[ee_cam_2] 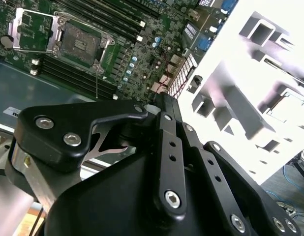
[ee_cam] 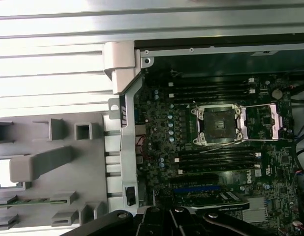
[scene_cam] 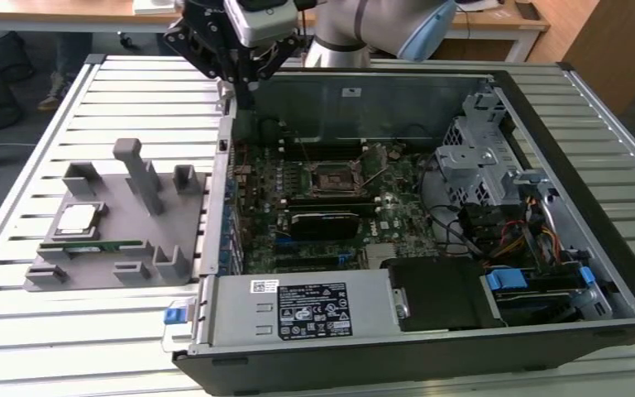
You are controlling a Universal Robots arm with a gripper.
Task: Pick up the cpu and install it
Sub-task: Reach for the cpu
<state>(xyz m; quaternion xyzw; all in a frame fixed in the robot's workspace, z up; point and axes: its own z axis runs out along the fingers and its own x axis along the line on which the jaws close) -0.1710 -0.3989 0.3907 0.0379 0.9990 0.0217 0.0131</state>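
One arm is on this job, and its gripper (scene_cam: pixel 242 78) hangs over the far left corner of the open computer case (scene_cam: pixel 406 103). The fingers are shut and grasp nothing.

The cpu (scene_cam: pixel 78 217) lies flat in a pocket of the grey fixture (scene_cam: pixel 169 227) on the slatted worktop (scene_cam: pixel 31 331). It is on the exterior view's left, well apart from the gripper. Just nearer you in that fixture lies the green memory stick (scene_cam: pixel 92 246); do not mistake it for the chip.

I judge the step in hand to be the reach for the cpu.
- Come down square over the chip.
- Clear the tall fixture posts beside it.
- Grip it by two opposite edges, level, so it does not tilt in the pocket.

The socket (scene_cam: pixel 334 178) on the motherboard stands with its frame swung open.

As for writing, the black label (scene_cam: pixel 315 302) on the power supply carries white print too small to read. A small white barcode sticker (scene_cam: pixel 264 287) sits beside it, and another white sticker (scene_cam: pixel 350 91) is on the far wall of the case. Neither can be read.
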